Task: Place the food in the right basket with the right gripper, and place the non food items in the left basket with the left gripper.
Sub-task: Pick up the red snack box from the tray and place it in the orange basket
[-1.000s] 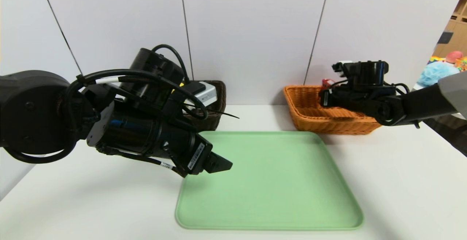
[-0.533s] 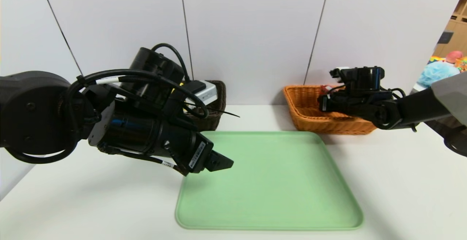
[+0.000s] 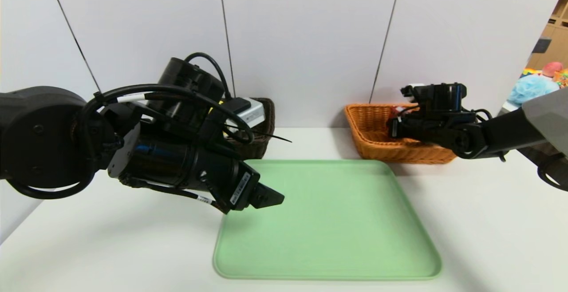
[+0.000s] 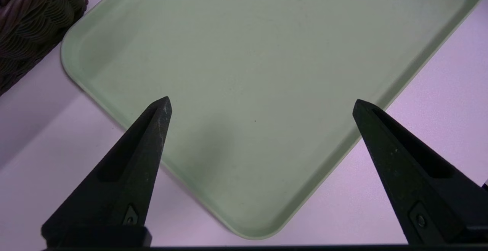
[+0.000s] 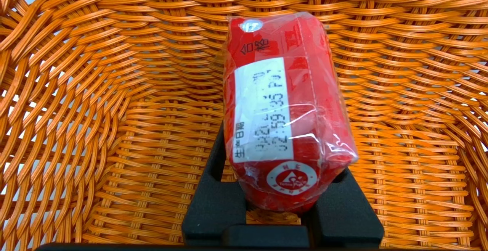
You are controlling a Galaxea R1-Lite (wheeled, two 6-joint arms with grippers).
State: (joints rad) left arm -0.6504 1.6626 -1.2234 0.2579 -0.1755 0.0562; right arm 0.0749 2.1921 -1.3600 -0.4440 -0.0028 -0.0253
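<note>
Holding 1 red shrink-wrapped drink carton (image 5: 284,110) clamped in its jaws, the right gripper (image 5: 282,201) reaches inside the orange wicker basket (image 3: 377,139) at the far right, seemingly to release food there. 1 left gripper (image 4: 261,106) hovers spread apart, holding nothing, over 1 green tray (image 3: 328,221), beside 1 dark wicker basket (image 3: 262,143) at the far left.

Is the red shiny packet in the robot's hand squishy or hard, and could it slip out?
The red plastic-wrapped drink carton probably feels fairly firm: it keeps boxy edges in the right gripper. Its glossy, wrinkled film might be slippery. Released into the orange wicker basket, it would likely lie flat rather than roll.
</note>
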